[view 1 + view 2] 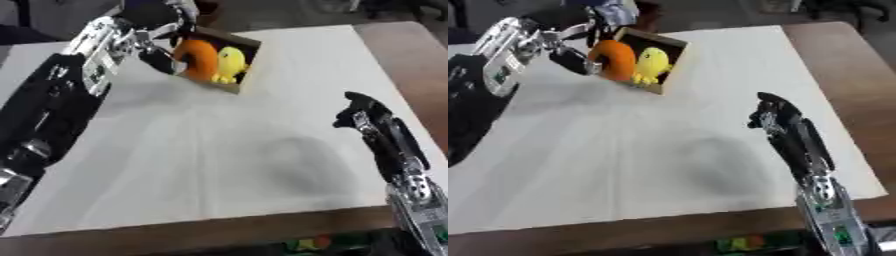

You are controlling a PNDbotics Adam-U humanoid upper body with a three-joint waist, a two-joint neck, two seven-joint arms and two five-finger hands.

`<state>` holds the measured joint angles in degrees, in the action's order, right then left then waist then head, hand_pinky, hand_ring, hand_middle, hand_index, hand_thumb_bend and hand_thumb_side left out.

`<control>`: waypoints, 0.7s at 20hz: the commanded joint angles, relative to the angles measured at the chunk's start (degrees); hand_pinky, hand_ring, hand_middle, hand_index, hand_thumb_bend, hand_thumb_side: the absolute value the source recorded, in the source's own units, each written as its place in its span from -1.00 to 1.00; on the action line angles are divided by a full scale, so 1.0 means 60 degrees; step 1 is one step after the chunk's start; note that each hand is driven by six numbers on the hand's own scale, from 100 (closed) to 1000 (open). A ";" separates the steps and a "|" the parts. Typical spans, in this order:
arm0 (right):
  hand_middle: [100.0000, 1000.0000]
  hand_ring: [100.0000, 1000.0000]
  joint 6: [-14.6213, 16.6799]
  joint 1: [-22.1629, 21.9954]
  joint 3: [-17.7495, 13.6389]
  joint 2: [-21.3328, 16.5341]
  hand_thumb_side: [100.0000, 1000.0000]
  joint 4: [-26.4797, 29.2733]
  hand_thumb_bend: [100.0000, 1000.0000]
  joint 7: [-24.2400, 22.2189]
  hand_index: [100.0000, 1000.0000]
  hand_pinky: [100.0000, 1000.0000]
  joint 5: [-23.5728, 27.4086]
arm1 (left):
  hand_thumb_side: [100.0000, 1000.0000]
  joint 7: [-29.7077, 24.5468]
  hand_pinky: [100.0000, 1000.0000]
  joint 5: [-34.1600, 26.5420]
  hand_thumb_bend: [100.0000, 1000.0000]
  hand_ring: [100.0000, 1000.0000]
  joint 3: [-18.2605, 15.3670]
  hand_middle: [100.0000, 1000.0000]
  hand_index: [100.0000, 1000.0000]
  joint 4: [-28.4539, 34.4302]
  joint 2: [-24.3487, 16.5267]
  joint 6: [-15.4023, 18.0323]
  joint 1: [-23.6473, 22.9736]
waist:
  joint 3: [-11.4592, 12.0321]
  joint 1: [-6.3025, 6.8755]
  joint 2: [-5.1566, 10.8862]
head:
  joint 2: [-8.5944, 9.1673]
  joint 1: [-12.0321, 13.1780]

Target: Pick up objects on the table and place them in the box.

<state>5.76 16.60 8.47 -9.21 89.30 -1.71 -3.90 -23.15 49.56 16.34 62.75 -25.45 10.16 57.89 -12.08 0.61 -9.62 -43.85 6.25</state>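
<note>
White cloth covers most of the counter (262, 100), with bare brown wood showing along the right edge and the near edge. We find the box (229, 62) near the far edge, left of centre, upright so that its opening faces up. Inside it we note two objects: an orange object (199, 59) on the left and a yellow toy (231, 64) just beside it on the right, the two touching or nearly so.

We observe the left hand (156, 47) at the box's left side, its arm coming in from the left edge of the counter. Its dark fingers (163, 61) are curled against the orange object at the box's mouth; we cannot tell whether they actually grip it or merely rest on it.

We record the right hand (768, 114) above the cloth near the right edge, well apart from the box. Its fingers are bent inward and carry nothing.

Some small colourful items (741, 243) show below the near edge; we cannot make them out.
</note>
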 commanded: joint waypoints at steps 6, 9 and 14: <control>-0.01 0.08 0.0006 0.0097 0.0031 -0.0102 0.40 0.0084 -1.00 -0.0077 0.67 0.39 0.0060 | -0.66 0.2553 0.25 0.1388 -1.00 -0.09 -0.1367 0.01 0.33 -0.2836 0.1401 -0.2104 0.0843 | -0.0248 0.0148 0.0101 | -0.0045 0.0140; -0.01 0.08 0.0008 0.0101 0.0062 -0.0084 0.40 0.0092 -1.00 -0.0111 0.67 0.40 0.0076 | -0.56 0.3731 0.25 0.1330 -1.00 -0.07 -0.1697 0.06 0.39 -0.3654 0.1809 -0.2717 0.0972 | -0.0349 0.0170 0.0090 | -0.0045 0.0202; -0.01 0.08 0.0009 0.0089 0.0072 -0.0078 0.40 0.0102 -1.00 -0.0137 0.67 0.40 0.0076 | -0.06 0.4857 0.34 0.0959 -1.00 0.14 -0.1813 0.43 0.71 -0.4284 0.2099 -0.3206 0.0968 | -0.0460 0.0216 0.0101 | -0.0045 0.0249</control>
<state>5.70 16.60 8.90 -9.24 89.07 -2.34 -3.67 4.53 55.93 6.04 37.12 -12.51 -8.64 61.98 -14.80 1.35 -9.62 -43.85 7.54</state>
